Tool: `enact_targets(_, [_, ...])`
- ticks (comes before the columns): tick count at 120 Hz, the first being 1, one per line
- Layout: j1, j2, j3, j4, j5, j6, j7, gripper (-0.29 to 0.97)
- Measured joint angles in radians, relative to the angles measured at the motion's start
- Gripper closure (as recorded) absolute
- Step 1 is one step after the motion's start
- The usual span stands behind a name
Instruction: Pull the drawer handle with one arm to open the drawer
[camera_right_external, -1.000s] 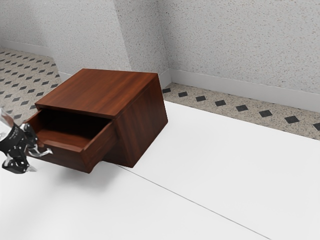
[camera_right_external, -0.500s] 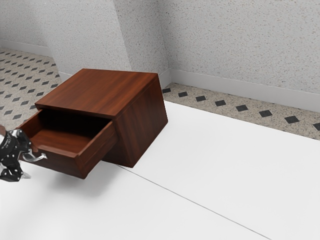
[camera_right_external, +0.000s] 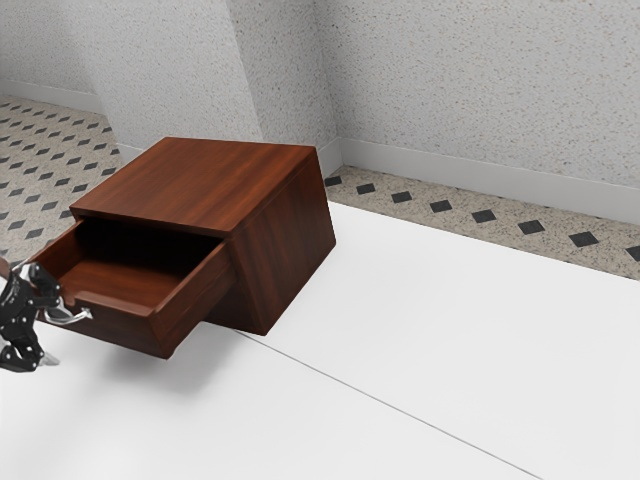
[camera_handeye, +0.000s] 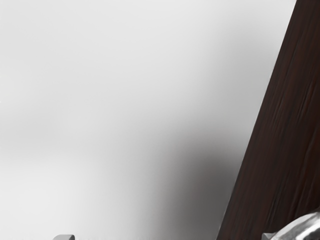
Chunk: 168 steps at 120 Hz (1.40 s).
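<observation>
Reddish-brown wooden drawer, pulled well out of its matching cabinet on the white surface, hollow inside showing. Small silvery handle on its front, right at the black claw. Cannot tell whether clamped or apart.

The cabinet stands on the table in front of the wall, with the drawer projecting from the cabinet's front toward the exterior view's left, the handle on the drawer face farthest from the cabinet, and the gripper at that handle.
</observation>
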<state>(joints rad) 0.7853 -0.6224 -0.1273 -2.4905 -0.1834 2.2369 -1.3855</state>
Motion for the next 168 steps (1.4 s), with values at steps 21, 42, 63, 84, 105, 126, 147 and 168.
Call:
enact_targets(21, [0.006, -0.030, 0.000, -0.025, -0.003, 0.000, 0.000, 0.27])
enact_targets(42, [0.008, -0.055, 0.000, -0.045, -0.013, 0.000, 0.001, 0.27])
enact_targets(63, [0.007, -0.064, 0.000, -0.053, -0.015, 0.001, 0.004, 0.26])
enact_targets(84, [0.007, -0.065, 0.000, -0.053, -0.024, 0.003, 0.007, 0.21])
enact_targets(105, [0.004, -0.072, 0.000, -0.053, -0.029, 0.006, 0.010, 0.17])
enact_targets(126, [-0.006, -0.095, 0.000, -0.052, -0.030, 0.009, 0.014, 0.15])
enact_targets(147, [-0.016, -0.176, 0.007, -0.037, -0.025, -0.007, 0.015, 0.14])
enact_targets(168, [-0.373, 0.044, 0.066, 0.592, 0.082, -0.304, 0.006, 0.06])
